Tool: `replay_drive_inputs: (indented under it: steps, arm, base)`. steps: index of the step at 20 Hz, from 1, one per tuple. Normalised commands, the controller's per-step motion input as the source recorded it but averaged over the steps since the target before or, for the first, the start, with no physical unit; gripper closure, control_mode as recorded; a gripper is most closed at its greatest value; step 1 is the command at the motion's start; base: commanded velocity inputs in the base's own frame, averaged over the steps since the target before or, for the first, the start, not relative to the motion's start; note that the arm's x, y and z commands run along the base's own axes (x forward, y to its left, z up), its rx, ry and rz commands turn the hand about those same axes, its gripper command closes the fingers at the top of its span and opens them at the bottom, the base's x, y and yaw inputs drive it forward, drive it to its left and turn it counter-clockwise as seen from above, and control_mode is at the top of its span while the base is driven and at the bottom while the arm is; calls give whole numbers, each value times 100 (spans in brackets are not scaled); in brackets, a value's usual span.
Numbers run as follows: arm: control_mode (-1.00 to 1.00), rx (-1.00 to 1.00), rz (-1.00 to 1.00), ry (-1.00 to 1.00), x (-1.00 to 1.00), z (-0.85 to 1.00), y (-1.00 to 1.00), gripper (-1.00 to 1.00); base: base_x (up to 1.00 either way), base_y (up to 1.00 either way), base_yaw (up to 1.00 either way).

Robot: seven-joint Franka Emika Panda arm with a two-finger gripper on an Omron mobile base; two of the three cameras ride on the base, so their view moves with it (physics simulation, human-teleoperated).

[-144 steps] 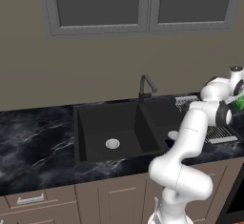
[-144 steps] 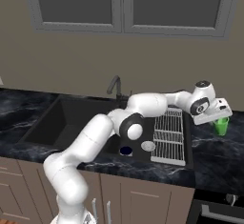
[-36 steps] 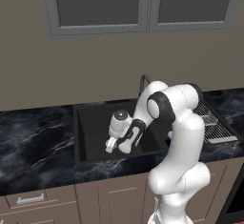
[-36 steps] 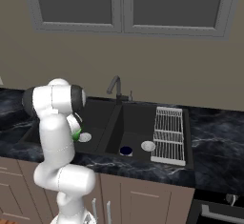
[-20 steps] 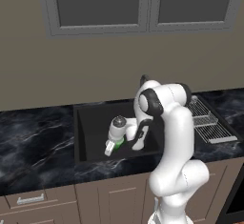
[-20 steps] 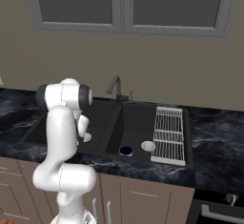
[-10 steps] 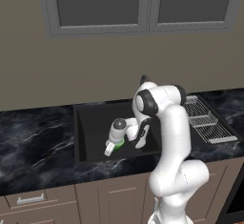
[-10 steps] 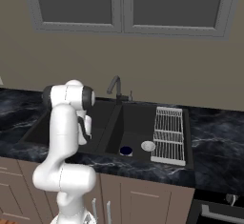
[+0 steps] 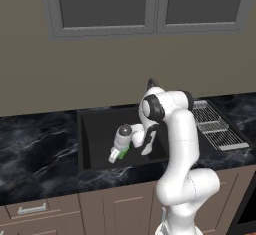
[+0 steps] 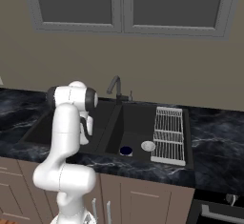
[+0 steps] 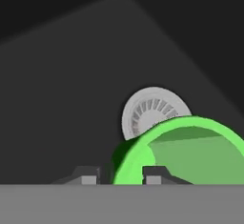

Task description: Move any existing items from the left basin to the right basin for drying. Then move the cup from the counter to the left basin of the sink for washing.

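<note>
The gripper (image 9: 116,155) hangs low inside the left basin (image 9: 97,141) of the sink (image 10: 143,118), its fingers (image 11: 153,176) straddling the rim of the green cup (image 11: 183,151) — whether they pinch it or stand slightly apart cannot be told. The cup sits just in front of the silver drain (image 11: 148,109). A small dark blue object (image 10: 126,150) lies in the right basin (image 10: 138,132) — beside a drying rack (image 10: 169,133).

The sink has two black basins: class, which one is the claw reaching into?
The left basin. The claw is down inside it with the green cup, while the right basin holds a small dark blue object.
</note>
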Motion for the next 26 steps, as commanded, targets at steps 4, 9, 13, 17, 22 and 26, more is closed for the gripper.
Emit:
replay_drive_inputs:
  steps: [4, 9, 13, 17, 22, 26]
  arm:
    - [-100, 0, -3, 2, 18, 0, 0, -100]
    - [-100, 0, -2, 0, 1, 37, 7, -100]
    - [-100, 0, -3, 0, 0, 86, 12, -100]
    - [-100, 0, -2, 0, 0, 93, 12, -100]
    - [-100, 0, -4, 0, 0, 97, 10, -100]
    - [-100, 0, -5, 0, -10, 100, 2, -100]
  base:
    - [0, 0, 0]
    - [0, 0, 0]
    - [0, 0, 0]
    - [0, 0, 0]
    - [0, 0, 0]
    - [0, 0, 0]
